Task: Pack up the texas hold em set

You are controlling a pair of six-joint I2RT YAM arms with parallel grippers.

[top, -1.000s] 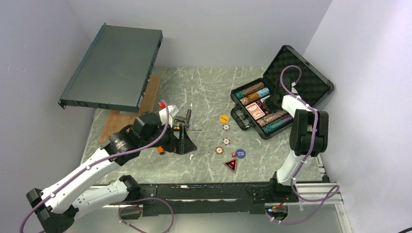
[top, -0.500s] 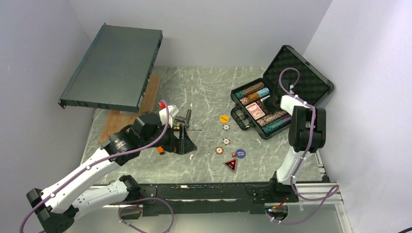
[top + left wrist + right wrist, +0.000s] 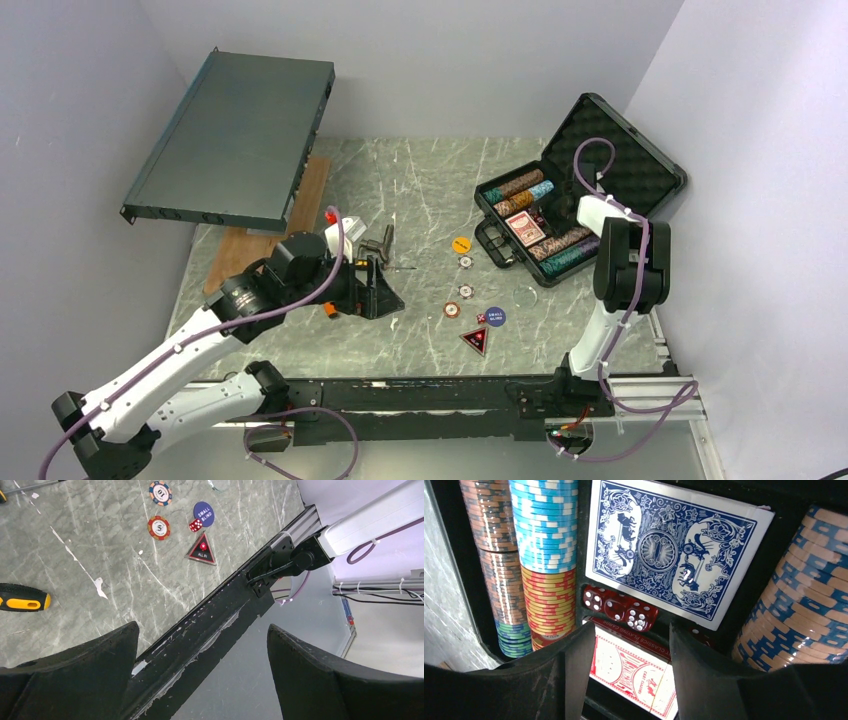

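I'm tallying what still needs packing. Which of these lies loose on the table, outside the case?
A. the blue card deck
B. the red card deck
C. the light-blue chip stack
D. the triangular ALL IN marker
D: the triangular ALL IN marker lies on the table near the SMALL BLIND button, while the blue deck and red deck sit inside the case.

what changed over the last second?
Right arm edged slightly toward the case; right gripper hangs over the dice, jaws apart, holding nothing. Left arm stayed still, left gripper open. Loose chips and buttons stayed put.
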